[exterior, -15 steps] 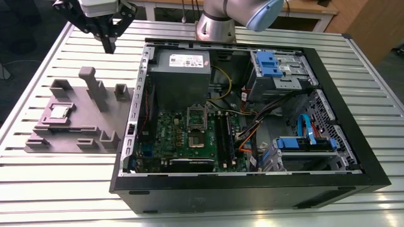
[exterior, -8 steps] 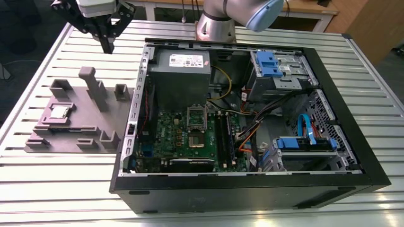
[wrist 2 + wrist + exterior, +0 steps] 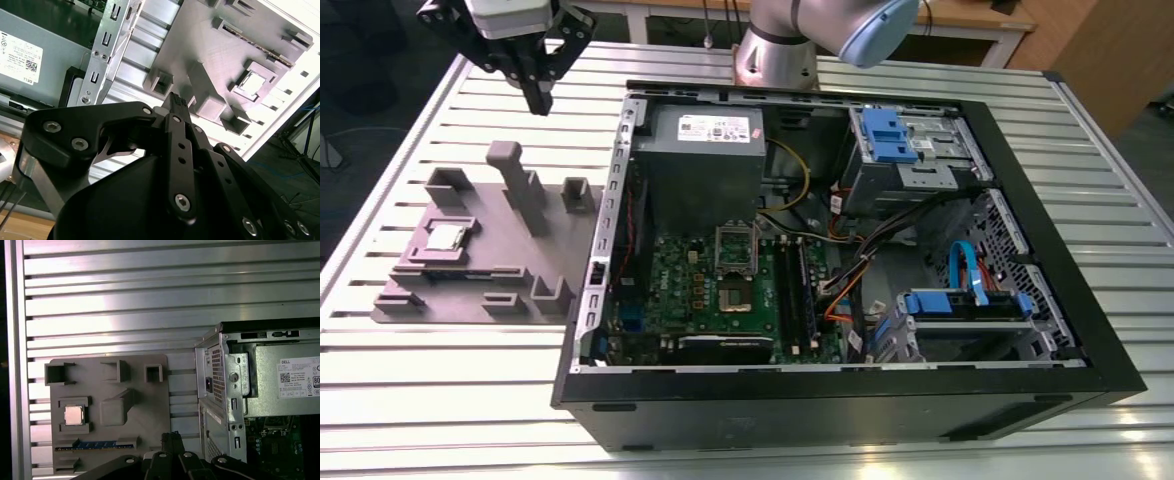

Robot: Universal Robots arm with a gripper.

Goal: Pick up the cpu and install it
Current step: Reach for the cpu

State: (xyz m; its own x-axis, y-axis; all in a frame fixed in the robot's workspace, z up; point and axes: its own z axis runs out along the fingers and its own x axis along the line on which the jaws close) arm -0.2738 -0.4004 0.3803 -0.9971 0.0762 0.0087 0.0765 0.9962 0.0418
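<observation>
The cpu (image 3: 447,237) is a small silver square chip lying flat in a recess of the mauve-grey tray (image 3: 467,295), which sits on the slatted table at the exterior view's left. Both wrist views show it too, the cpu (image 3: 252,82) (image 3: 74,415) resting in the tray (image 3: 210,45) (image 3: 145,405). My gripper (image 3: 538,98) hangs high above the table, beyond the tray's far end and apart from the chip. Its fingers (image 3: 177,102) (image 3: 172,437) are shut with nothing between them. The metal socket frame (image 3: 736,268) lies on the green board inside the open case.
The open black computer case (image 3: 1067,250) takes up the middle and right of the table. Inside are a grey power-supply box (image 3: 704,135), blue drive brackets (image 3: 887,135), and loose cables (image 3: 854,260). A tall post rises from the tray. The arm's base (image 3: 774,55) stands behind the case.
</observation>
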